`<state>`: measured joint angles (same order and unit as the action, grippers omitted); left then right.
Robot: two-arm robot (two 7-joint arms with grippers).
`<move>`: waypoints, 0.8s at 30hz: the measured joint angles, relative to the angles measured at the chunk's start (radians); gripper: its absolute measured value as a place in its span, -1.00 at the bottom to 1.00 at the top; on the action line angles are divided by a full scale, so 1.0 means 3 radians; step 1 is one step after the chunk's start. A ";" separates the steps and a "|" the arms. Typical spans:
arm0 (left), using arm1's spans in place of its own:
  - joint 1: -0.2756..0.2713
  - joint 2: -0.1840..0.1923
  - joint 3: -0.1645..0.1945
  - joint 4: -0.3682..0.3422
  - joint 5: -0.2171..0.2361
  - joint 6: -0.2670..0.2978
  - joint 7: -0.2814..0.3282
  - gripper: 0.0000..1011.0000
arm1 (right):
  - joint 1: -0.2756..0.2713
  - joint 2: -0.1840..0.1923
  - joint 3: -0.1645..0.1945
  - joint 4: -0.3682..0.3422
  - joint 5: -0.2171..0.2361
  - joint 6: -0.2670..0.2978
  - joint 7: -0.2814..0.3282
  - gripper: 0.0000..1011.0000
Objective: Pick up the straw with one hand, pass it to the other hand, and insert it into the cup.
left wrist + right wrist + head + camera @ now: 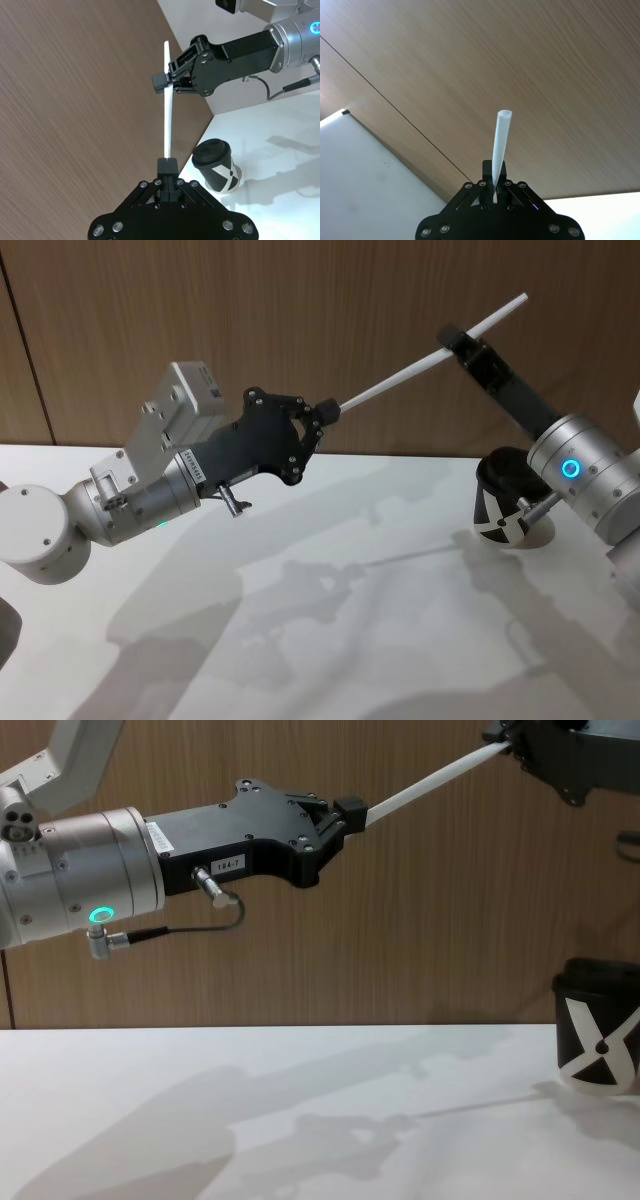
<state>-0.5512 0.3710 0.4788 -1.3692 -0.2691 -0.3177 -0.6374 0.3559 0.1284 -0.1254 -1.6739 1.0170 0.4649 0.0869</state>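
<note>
The straw [400, 373] bridges left claw [328, 410] and right claw [450, 338] above open table [300, 590]. The cup [497, 490] blocks part of the table's back edge.

In the head view, the right arm's silver wrist [575, 475] is covering the cup's [497, 495] right side and is running off the right edge. The chest view's right edge is cutting the cup, and its top edge is cutting the right gripper [505, 735], which is hiding the straw's [430, 782] upper end. The straw's lower end is disappearing between the left gripper's [328, 410] pinched fingers. In each wrist view, the bottom edge is cropping that gripper's body, and its fingers are hiding part of the straw.
</note>
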 joint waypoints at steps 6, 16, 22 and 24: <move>0.0000 0.0000 0.0000 0.0000 0.0000 0.0000 0.0000 -1.00 | 0.0001 0.0000 0.0000 0.0002 0.0000 -0.0001 0.0000 -0.98; 0.0000 0.0000 0.0000 0.0000 0.0000 0.0000 0.0000 -1.00 | 0.0001 0.0001 0.0000 0.0002 0.0000 -0.0002 0.0000 -1.00; 0.0000 0.0001 0.0000 0.0000 0.0000 0.0000 0.0000 -0.99 | -0.0010 0.0001 -0.0006 -0.0012 0.0007 -0.0015 -0.0006 -1.00; 0.0000 0.0001 0.0000 0.0000 0.0000 0.0000 0.0000 -0.87 | -0.0014 0.0001 -0.0010 -0.0021 0.0011 -0.0021 -0.0009 -1.00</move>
<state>-0.5512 0.3712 0.4787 -1.3692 -0.2691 -0.3177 -0.6374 0.3516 0.1286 -0.1284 -1.6801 1.0202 0.4586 0.0841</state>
